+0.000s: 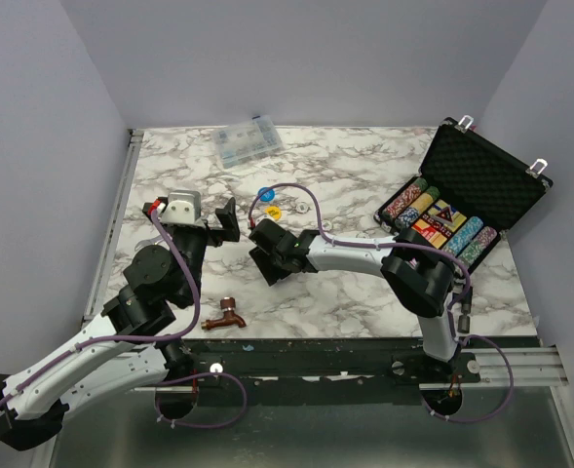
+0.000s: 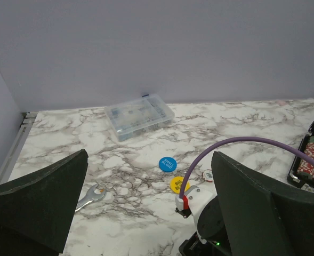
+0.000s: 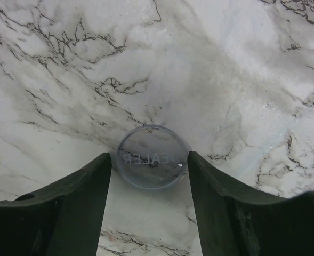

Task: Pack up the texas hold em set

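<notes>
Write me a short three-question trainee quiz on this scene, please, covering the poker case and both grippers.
1. True or false: the black foam-lined hard case stands with its lid shut.
2. What lies between the fingers of the right gripper? A) a yellow round disc; B) a clear round plastic disc marked DEALER; C) a copper faucet.
3. Which gripper is wide open with nothing between its fingers?
Key: 1 false, the lid is raised. 2 B. 3 the left gripper.
</notes>
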Robot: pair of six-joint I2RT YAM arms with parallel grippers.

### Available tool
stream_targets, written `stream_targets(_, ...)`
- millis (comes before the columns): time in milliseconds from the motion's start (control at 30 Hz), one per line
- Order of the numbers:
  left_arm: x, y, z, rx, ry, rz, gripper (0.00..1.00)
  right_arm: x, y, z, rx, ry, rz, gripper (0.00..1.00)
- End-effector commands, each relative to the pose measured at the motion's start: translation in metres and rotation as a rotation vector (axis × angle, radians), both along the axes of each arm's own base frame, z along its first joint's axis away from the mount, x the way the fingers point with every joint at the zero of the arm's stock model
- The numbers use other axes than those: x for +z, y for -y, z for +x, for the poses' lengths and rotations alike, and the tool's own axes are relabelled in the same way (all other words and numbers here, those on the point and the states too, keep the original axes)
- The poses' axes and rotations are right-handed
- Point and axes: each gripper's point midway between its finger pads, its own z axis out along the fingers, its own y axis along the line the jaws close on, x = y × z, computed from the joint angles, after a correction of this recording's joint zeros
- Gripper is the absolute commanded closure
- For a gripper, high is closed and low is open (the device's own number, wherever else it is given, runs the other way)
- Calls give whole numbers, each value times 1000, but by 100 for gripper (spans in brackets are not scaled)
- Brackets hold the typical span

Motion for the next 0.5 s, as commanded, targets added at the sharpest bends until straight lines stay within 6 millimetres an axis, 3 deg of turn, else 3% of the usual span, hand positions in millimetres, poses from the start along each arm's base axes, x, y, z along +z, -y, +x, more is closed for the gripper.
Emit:
stream_targets(0,10,3,-2,-25,11,-17,1,-27,16,-10,7,-31,-111,40)
stream_targets(467,12,6,-2,-37,12,-23,1,-9,16,-7,-53,-40,-123,55)
